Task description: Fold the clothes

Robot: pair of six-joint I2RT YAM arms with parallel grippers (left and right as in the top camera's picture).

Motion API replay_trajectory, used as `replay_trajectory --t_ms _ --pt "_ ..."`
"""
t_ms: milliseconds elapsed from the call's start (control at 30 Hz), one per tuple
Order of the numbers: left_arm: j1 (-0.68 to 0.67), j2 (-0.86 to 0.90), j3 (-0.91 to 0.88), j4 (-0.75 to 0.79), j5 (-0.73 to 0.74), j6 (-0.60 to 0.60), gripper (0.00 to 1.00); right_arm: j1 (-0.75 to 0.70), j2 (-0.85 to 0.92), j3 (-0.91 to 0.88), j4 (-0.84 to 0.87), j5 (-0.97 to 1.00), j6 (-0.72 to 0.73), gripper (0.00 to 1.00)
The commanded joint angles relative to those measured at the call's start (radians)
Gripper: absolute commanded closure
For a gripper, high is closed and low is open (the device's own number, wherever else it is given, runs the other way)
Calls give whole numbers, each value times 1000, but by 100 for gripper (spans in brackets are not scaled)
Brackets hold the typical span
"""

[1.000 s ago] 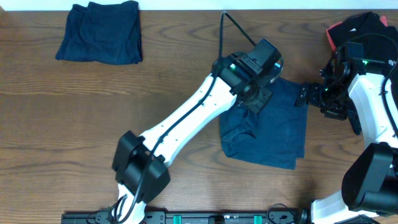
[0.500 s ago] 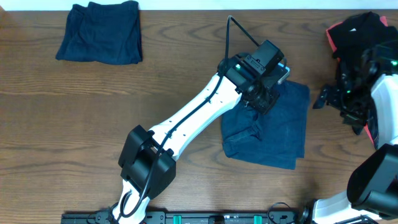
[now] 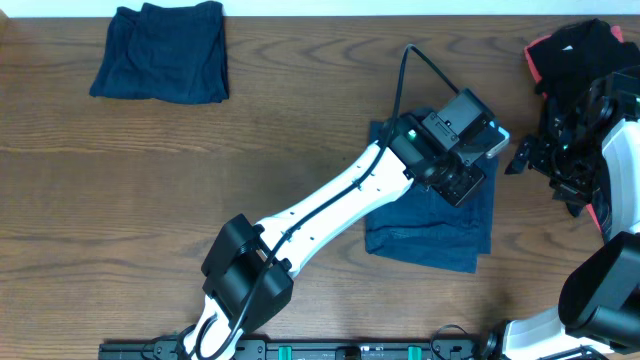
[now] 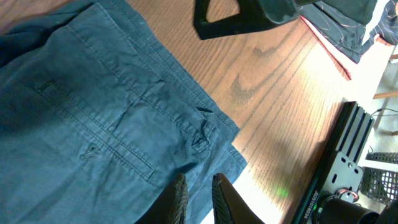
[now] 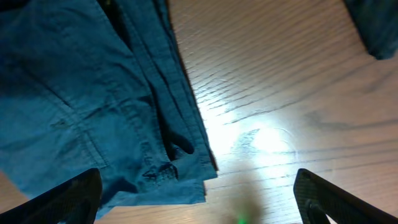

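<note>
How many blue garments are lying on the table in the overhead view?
2. A folded blue garment lies at the far left corner, and blue shorts lie spread right of centre. The black and red pile at the far right may hide more.

The left arm (image 3: 330, 205) has slim white links between bulky black joint housings; a matte black camera block (image 3: 462, 125) caps its wrist, beside a small green light (image 3: 409, 131); a thin black cable (image 3: 403, 75) loops out above it; the right arm (image 3: 622, 165) wears the same white and black; the left claw (image 4: 198, 198) has dark tapered fingers (image 4: 180, 200); the right claw (image 5: 196, 198) has flat black fingers (image 5: 65, 198)
</note>
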Motion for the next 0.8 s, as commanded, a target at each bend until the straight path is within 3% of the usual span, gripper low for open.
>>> replay_trajectory --t_ms 0,233,267,333,367,533,667,733,767 --pt "12 4 21 -14 5 -8 78 -4 4 19 -3 -84 -44 3" --pt "165 -95 23 -161 -58 -9 75 8 4 19 0 -178 -68 3" --pt "204 -111 23 -192 -58 -9 71 14 4 18 3 -178 -68 3" --pt "273 -132 23 -250 -58 -9 50 29 4 16 14 -178 -68 4" --pt "308 -135 23 -282 -58 -9 45 36 4 13 22 -178 -68 6" --pt "451 -127 -11 -389 -43 -9 44 79 5 -41 111 -172 -37 29" --pt "483 -127 -93 -369 16 -8 44 97 22 -99 198 -172 13 36" --pt "479 -127 -137 -341 41 -8 55 102 36 -127 244 -173 23 51" --pt "472 -127 -161 -323 40 -8 62 106 42 -141 268 -173 32 67"
